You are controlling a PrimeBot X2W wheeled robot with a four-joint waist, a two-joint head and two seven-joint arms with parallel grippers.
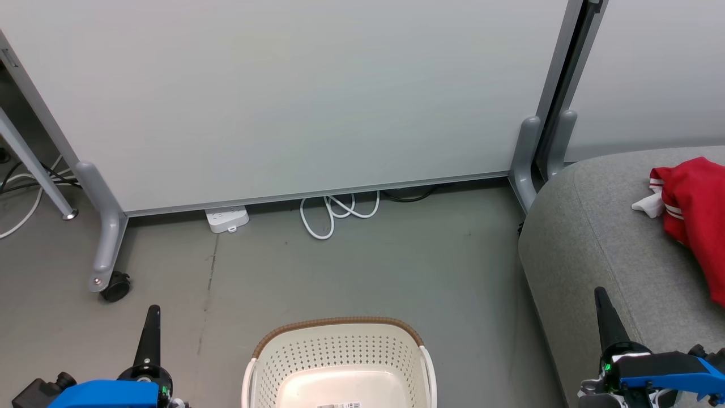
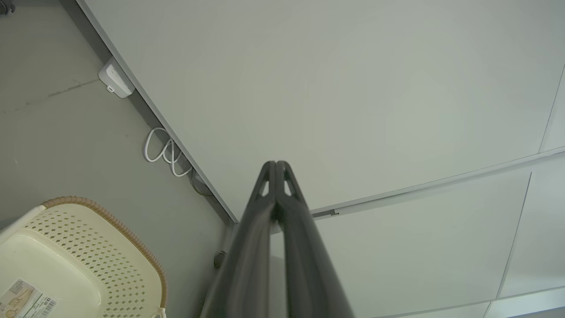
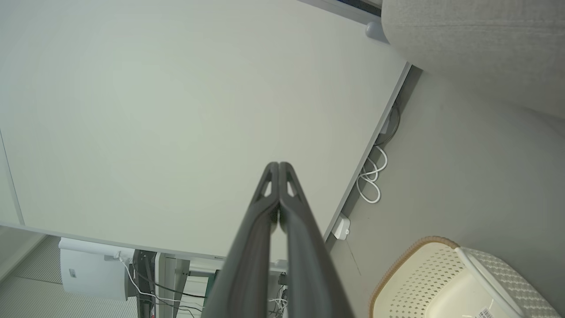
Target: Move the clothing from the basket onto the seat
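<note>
- Setting: an indoor office or lab-type workspace.
- Walls: pale movable partition panels (image 1: 283,96) stand on grey feet, one fitted with a black castor (image 1: 115,286).
- Floor: bare grey floor (image 1: 368,266), hard and smooth.
- Wiring: a white power strip (image 1: 227,219) and a looped white cable (image 1: 334,211) lie under the panel edge. More cables (image 1: 54,180) run beside a metal table leg (image 1: 34,164).
- Furniture: a grey upholstered seat (image 1: 595,238) stands near the panels.

Glossy perforated plastic basket (image 1: 340,362); matt woven-cloth seat (image 1: 595,238); soft clothing (image 1: 694,198)

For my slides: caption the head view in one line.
Red clothing on the grey seat; basket bare where visible; left gripper and right gripper shut beside it.
</note>
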